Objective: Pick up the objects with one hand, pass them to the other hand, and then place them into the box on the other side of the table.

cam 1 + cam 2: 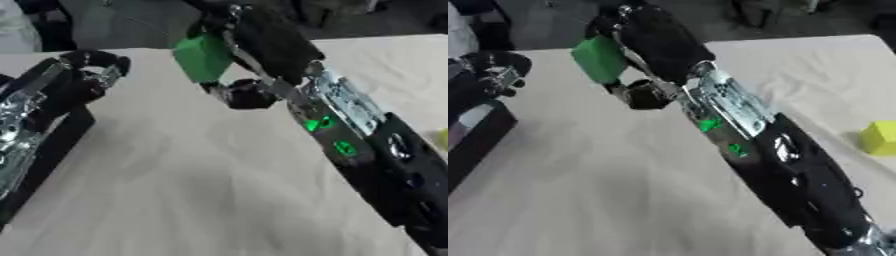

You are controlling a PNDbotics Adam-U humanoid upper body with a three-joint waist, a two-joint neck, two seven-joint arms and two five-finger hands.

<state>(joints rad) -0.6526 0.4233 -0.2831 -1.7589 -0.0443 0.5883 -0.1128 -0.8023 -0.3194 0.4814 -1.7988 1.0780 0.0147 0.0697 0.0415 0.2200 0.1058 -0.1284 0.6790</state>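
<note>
We saw the right robot hand (262, 45) reached far across the counter (201, 190), its fingers curled around a green block (201, 56) that it held clear of the surface. The block sat on the inner side of that robot hand, toward the left arm, with most of its green face uncovered. The left robot hand (87, 75) waited well apart from it, near the counter's left edge, fingers bent and closed on nothing we could make out. Beneath and just behind the left robot hand lay a dark box (479, 135); we could not see into it. A yellow block (879, 137) rested on the counter far to the outer side of the right arm, untouched.

We judged the green block to be light and stiff, a plain solid shape with flat faces that would neither sag nor crush. Its surface looked smooth, so it might slip if taken only by an edge. For the handover we thought the receiving robot hand should take the free green faces opposite the right fingers, thumb on one flat side and fingers on the other, before the right robot hand let go. The yellow block we expected to handle alike.
</note>
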